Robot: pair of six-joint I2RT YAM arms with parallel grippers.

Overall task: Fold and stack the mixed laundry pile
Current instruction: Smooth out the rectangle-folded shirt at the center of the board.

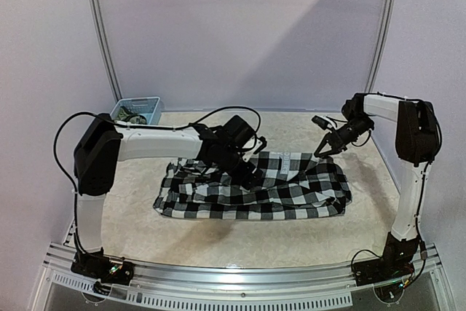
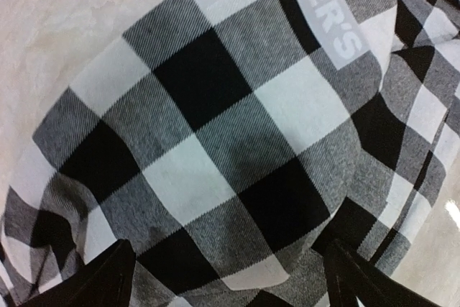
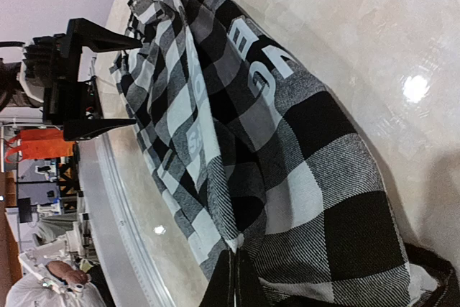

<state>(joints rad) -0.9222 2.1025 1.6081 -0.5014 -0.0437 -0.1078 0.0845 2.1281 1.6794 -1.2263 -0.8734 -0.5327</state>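
The black-and-white checked shirt (image 1: 255, 189) lies rumpled in the middle of the table and fills the left wrist view (image 2: 215, 127). A grey patch with white letters (image 2: 323, 19) shows on it. My left gripper (image 1: 250, 172) hovers low over the shirt's upper middle. It is open, its two dark fingers (image 2: 108, 278) spread wide with cloth under the gap (image 2: 230, 289). My right gripper (image 1: 321, 151) is at the shirt's far right corner. In the right wrist view it (image 3: 241, 278) is shut on a pinched fold of the checked shirt (image 3: 287, 177).
A light blue lattice basket (image 1: 148, 102) stands at the back left corner with something dark inside. White frame poles rise at the back. The left arm's open gripper (image 3: 86, 80) shows across the shirt in the right wrist view.
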